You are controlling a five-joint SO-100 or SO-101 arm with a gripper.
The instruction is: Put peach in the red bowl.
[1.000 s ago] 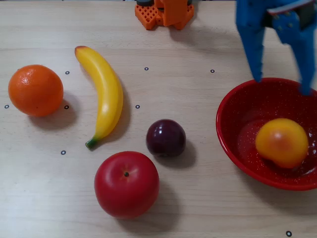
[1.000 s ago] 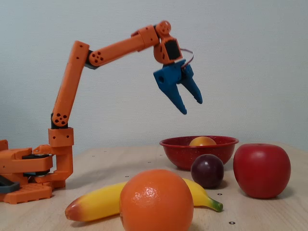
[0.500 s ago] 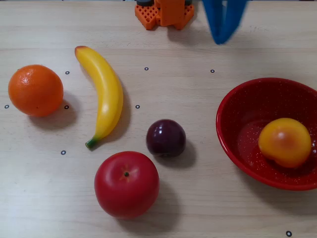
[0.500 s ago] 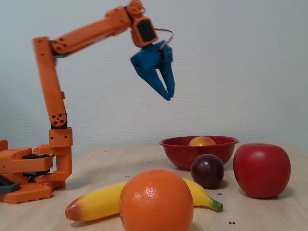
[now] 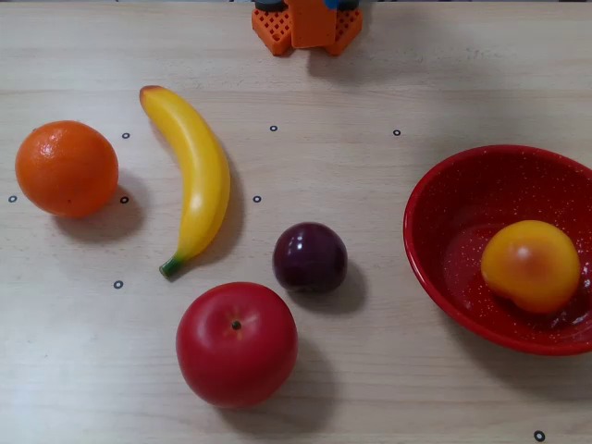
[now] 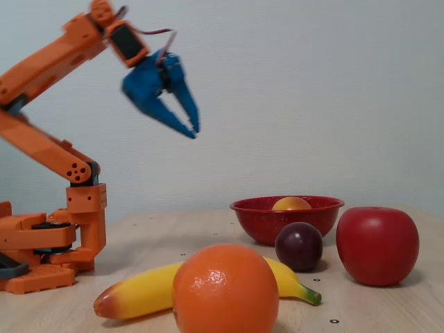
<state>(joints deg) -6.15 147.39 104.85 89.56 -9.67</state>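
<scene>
Nearest the lens in a fixed view from above sits the red apple [image 5: 237, 343], with the plum [image 5: 310, 257] just behind it, the banana [image 5: 192, 173] and the orange [image 5: 66, 168] off to the left, and only my orange base [image 5: 307, 25] peeking in at the top edge. Over at the right edge the peach [image 5: 531, 265] lies inside the red bowl [image 5: 442, 213], resting on the bowl's floor toward its right side. From the low fixed view, the orange [image 6: 225, 289] fills the foreground with the banana [image 6: 142, 292] behind it, then the plum [image 6: 299, 245] and the apple [image 6: 377, 245]; the peach [image 6: 291, 203] shows only as a cap above the rim of the red bowl [image 6: 263, 223]. My pincer [image 6: 193, 129] hangs high, well apart from the bowl, fingers parted a little and holding nothing, tips pointing down and to the right. The peach therefore lies down and to the right of my tips in this view. By my judgement the placing is done, and nothing calls for another reach.
</scene>
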